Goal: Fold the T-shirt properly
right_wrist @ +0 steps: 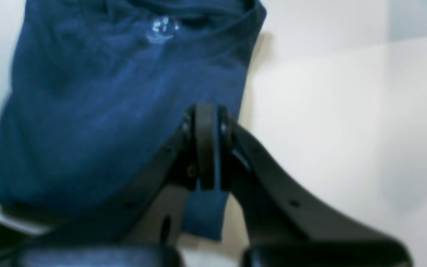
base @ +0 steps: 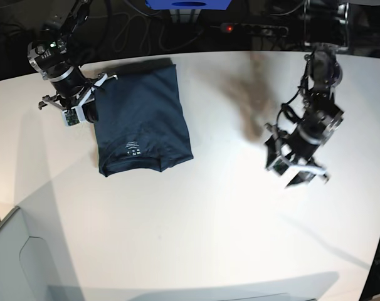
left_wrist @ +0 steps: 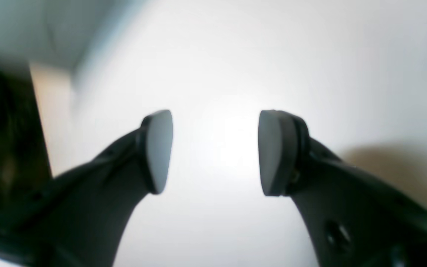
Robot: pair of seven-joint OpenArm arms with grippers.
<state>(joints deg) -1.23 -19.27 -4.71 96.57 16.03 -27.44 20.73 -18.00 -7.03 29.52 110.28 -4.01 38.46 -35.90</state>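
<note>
White table (base: 196, 219) holds the folded T-shirt (base: 143, 119).

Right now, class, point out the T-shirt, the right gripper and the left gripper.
T-shirt (base: 143, 116), base view, middle of folded cloth.
Right gripper (right_wrist: 207, 148), right wrist view, between shut fingertips.
Left gripper (left_wrist: 215, 152), left wrist view, gap between open fingertips.

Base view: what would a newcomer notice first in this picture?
First the dark blue T-shirt, folded into a rectangle on the white table, at its far left part. Then the right gripper, shut above the shirt's edge, and the left gripper, open over bare table, apart from the shirt.
</note>
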